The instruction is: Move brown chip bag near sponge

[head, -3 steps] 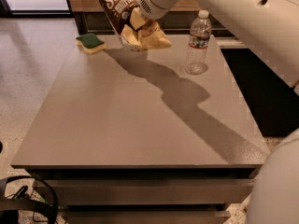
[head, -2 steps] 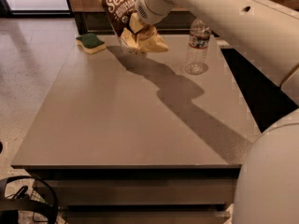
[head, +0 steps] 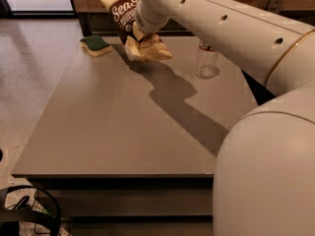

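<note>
The brown chip bag (head: 122, 14) has a dark brown centre with white script and pale yellow ends. It stands tilted at the far side of the table, its lower yellow end (head: 150, 50) at or just above the surface. My gripper (head: 139, 32) is shut on the bag's middle, reaching in from the right; the fingers are mostly hidden by the bag and the wrist. The sponge (head: 95, 44), green top over a yellow base, lies on the table's far left, a short gap to the left of the bag.
A clear plastic water bottle (head: 206, 62) stands at the far right of the grey table (head: 123, 127), its top hidden behind my arm. My white arm (head: 231, 33) fills the right side. Black cables (head: 24, 210) lie on the floor at lower left.
The bag has come down a little and shifted slightly left toward the sponge. My arm now covers more of the right side and the bottle's top. The sponge and bottle have not moved.
</note>
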`<state>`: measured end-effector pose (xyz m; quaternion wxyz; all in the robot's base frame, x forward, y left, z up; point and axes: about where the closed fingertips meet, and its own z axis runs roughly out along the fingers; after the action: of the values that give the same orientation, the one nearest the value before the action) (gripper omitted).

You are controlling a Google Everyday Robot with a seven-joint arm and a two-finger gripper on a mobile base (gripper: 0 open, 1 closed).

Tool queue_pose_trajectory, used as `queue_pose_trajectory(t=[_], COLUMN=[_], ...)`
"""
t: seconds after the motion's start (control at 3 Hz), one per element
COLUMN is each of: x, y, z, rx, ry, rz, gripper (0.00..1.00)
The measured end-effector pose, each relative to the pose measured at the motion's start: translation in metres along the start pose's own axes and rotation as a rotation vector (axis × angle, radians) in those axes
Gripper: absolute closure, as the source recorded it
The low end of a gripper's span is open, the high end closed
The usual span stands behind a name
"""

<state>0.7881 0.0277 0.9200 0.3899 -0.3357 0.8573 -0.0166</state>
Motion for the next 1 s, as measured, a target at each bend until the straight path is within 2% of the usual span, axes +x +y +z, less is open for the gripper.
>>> queue_pose_trajectory(t=[0.33,0.67,1.0], x=[-0.0081,-0.0074,-0.0063], y=[0.0126,0.0140,0.0154], z=[0.0236,0.0252,0.0270], rx=[0.014,0.013,0.011], ry=[0.006,0.008,0.012], rz=[0.007,0.008,0.007], gripper=[1.00,0.84,0.53])
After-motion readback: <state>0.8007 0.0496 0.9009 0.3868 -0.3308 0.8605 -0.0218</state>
